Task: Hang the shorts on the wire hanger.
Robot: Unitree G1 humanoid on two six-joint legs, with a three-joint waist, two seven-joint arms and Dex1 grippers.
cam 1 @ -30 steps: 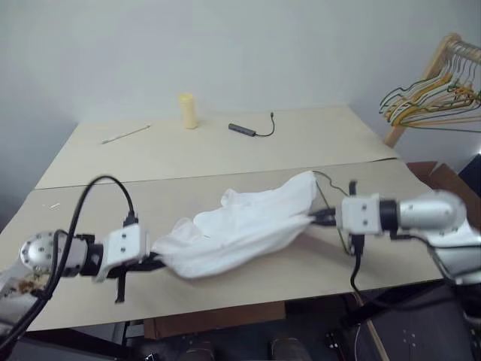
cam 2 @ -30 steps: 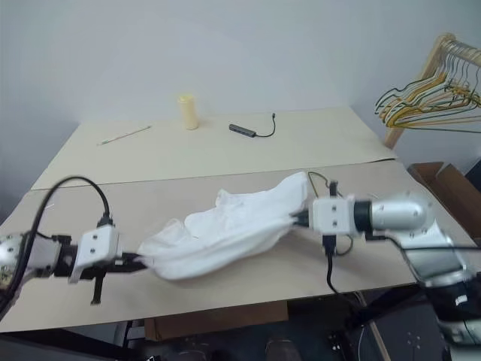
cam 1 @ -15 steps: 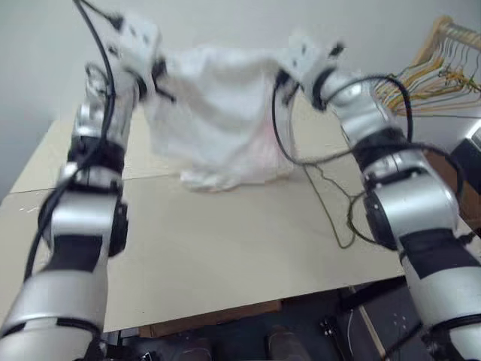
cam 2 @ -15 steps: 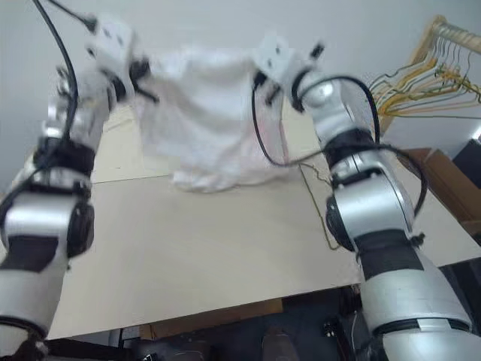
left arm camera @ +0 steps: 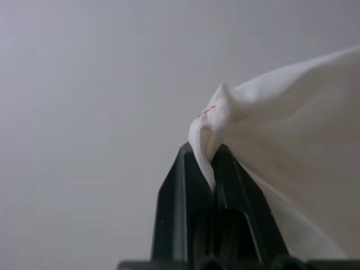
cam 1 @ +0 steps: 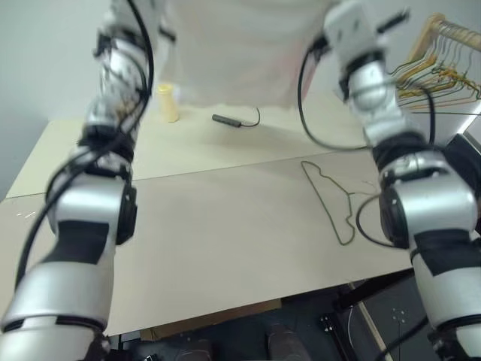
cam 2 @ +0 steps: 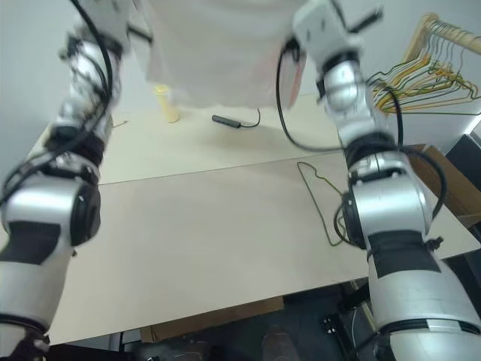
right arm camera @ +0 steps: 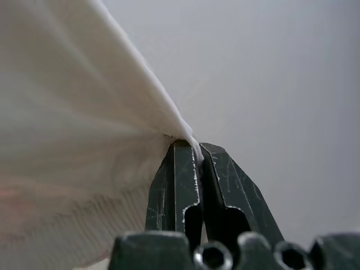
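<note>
Lifted off the table (cam 1: 188, 248) since a second ago, the shorts (cam 1: 233, 53) now hang spread between the left gripper (left arm camera: 205, 169) and right gripper (right arm camera: 188, 154), both clamped on the cloth, baring the wire hanger (cam 1: 331, 203) near the table's right edge for threading.

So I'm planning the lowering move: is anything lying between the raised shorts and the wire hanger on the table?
Nothing visible is. The shorts hang in the air, pinched at each side by the left hand and right hand. The wire hanger lies flat on the table, nearer the robot's right, with bare tabletop around it.
</note>
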